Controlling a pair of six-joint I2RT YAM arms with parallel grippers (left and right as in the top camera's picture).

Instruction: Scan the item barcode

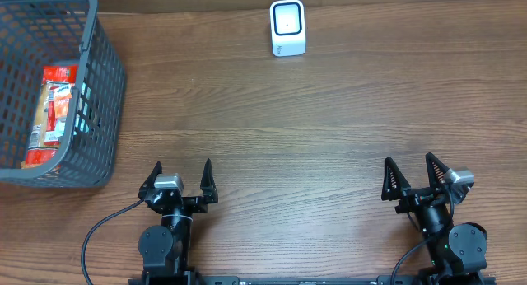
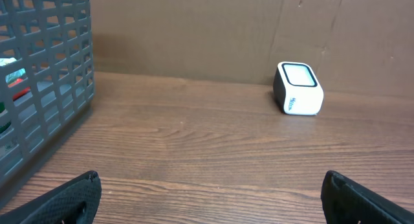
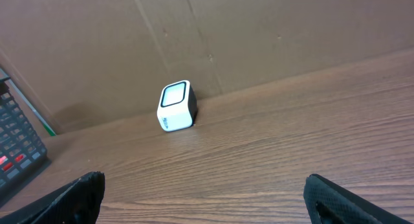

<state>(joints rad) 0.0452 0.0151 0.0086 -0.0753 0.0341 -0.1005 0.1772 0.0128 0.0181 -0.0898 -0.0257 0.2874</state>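
Wooden table (image 1: 329, 112) bears basket (image 1: 107, 112) cropped by frame edge, packet (image 1: 52, 112) inside

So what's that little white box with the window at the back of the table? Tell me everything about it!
The small white plastic scanner box has rounded corners, dark sides and a pale window ringed in black, tilted upward. A tiny blue mark sits below the window. It stands upright on the brown wooden table, close to the brown cardboard wall behind it. Nothing else touches it.
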